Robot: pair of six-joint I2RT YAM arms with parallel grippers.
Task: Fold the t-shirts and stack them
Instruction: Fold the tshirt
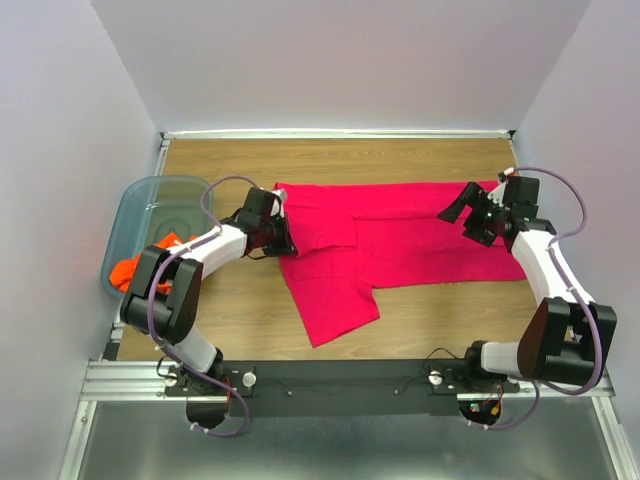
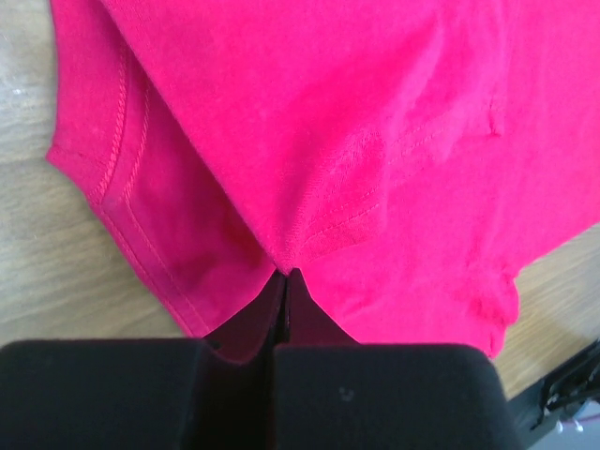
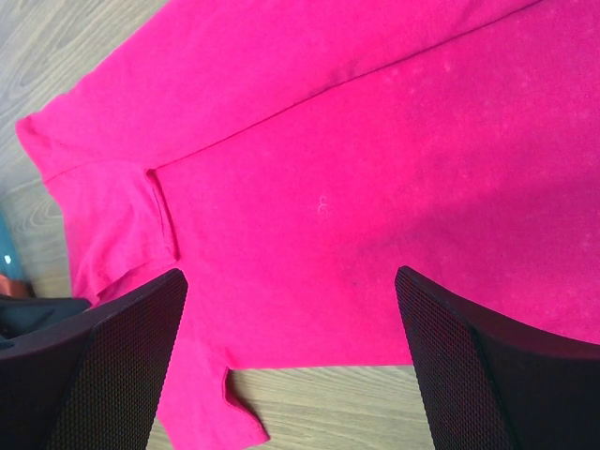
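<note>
The magenta-pink t-shirt (image 1: 400, 240) lies spread across the wooden table, one flap hanging toward the front. My left gripper (image 1: 283, 240) is at the shirt's left edge. In the left wrist view its jaws (image 2: 286, 277) are shut, with a fold of the pink cloth (image 2: 375, 141) pinched at their tips. Over the shirt's right end hovers my right gripper (image 1: 462, 212). Its fingers (image 3: 291, 281) stand wide open above the pink cloth (image 3: 328, 169), and nothing is between them. The orange t-shirt (image 1: 128, 268) is bunched in the bin at the left.
A translucent blue-grey bin (image 1: 150, 195) stands at the table's left edge, close behind my left arm. Bare wood (image 1: 440, 320) shows in front of the shirt. White walls close in the back and both sides.
</note>
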